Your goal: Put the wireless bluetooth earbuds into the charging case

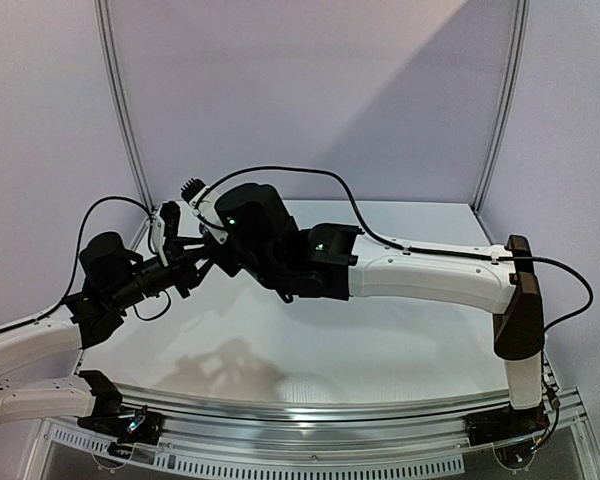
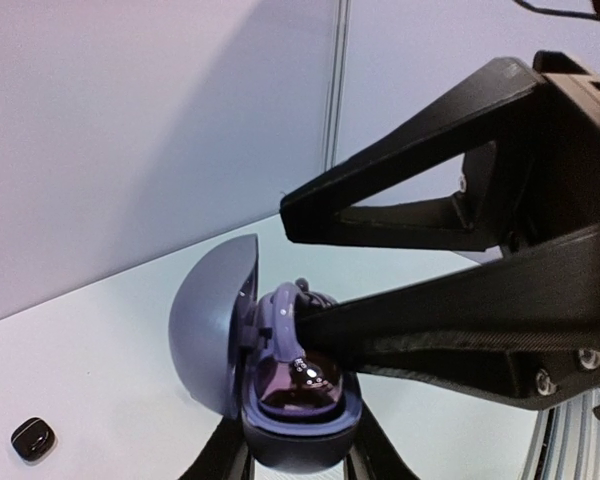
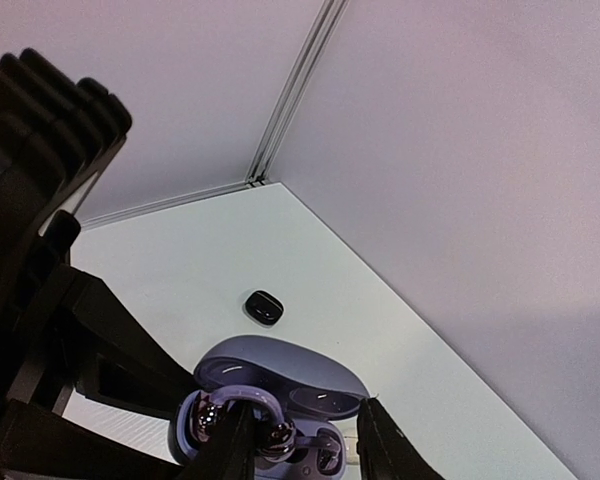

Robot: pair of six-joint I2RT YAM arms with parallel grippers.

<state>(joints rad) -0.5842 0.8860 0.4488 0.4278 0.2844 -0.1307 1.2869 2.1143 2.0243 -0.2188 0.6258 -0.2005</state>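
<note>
Left gripper (image 2: 298, 452): jaws narrow, clamped on the base of the charging case (image 2: 215, 330), which is held up off the table (image 1: 380, 340).
Case: lid swung open, cavity facing the right arm.
Right gripper (image 3: 305, 445): jaws partly parted, nothing spanning the gap. Tips are down at the case mouth, one finger (image 3: 232, 440) against a hooked earbud (image 2: 278, 305).
Earbuds (image 3: 278, 434): glossy pieces sit in the open case, but seating is not clear.
Table: small black piece (image 3: 263, 306) lies beyond the case, well apart from it.

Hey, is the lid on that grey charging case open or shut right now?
Open. In the left wrist view the charging case has its domed lid swung up beside the base, with an earbud showing inside.
</note>
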